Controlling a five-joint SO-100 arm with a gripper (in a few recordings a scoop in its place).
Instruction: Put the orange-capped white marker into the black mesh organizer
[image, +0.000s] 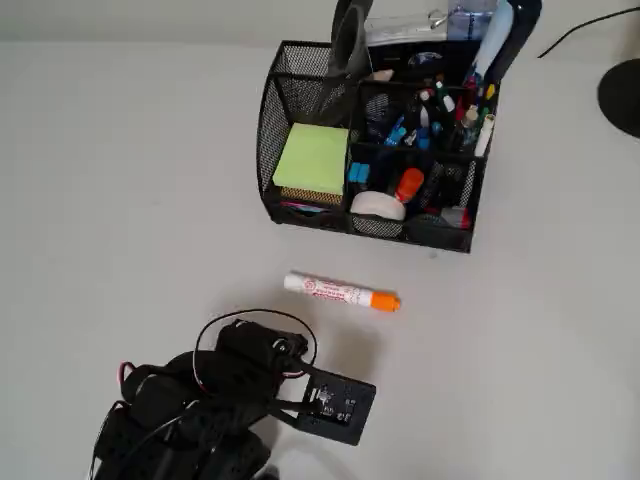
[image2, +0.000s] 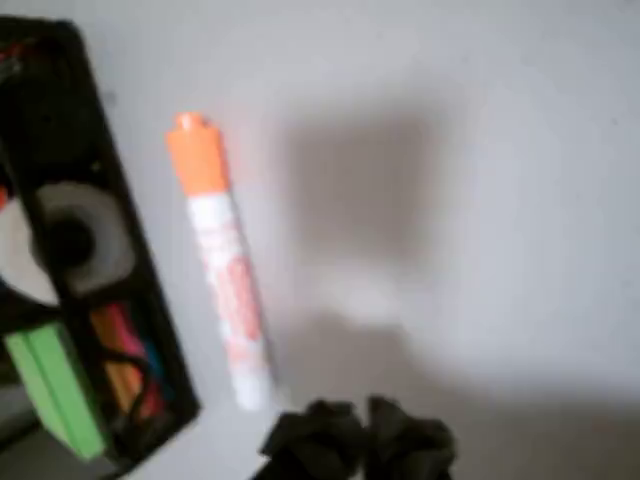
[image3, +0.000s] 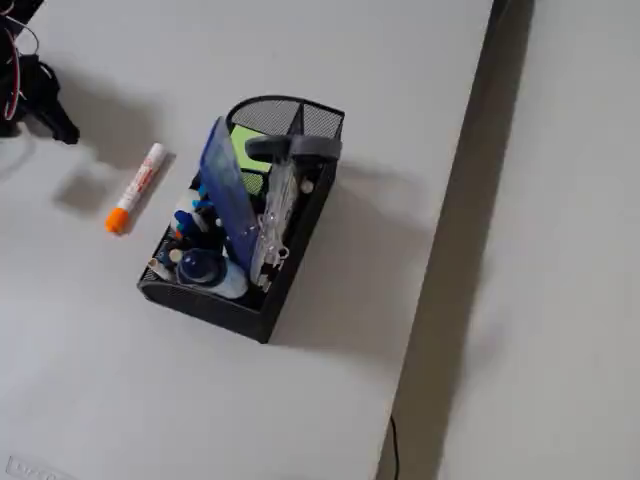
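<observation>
I see a pale table (image: 120, 170), with a black round base (image: 622, 95) at its far right edge.

Marker (image: 341, 292) flat on the table (image: 120, 180), just in front of the organizer (image: 372, 150) in the overhead view, apart from it. Arm (image: 215, 405) nearer still, below-left. In the wrist view, marker (image2: 222, 262) right of organizer (image2: 90, 290), gripper (image2: 360, 435) seemingly just past its uncapped end.

black mesh organizer (image: 300, 95) — wire mesh, matt; marker (image: 341, 292) — smooth glossy plastic; table (image: 120, 180) — smooth matt.
</observation>
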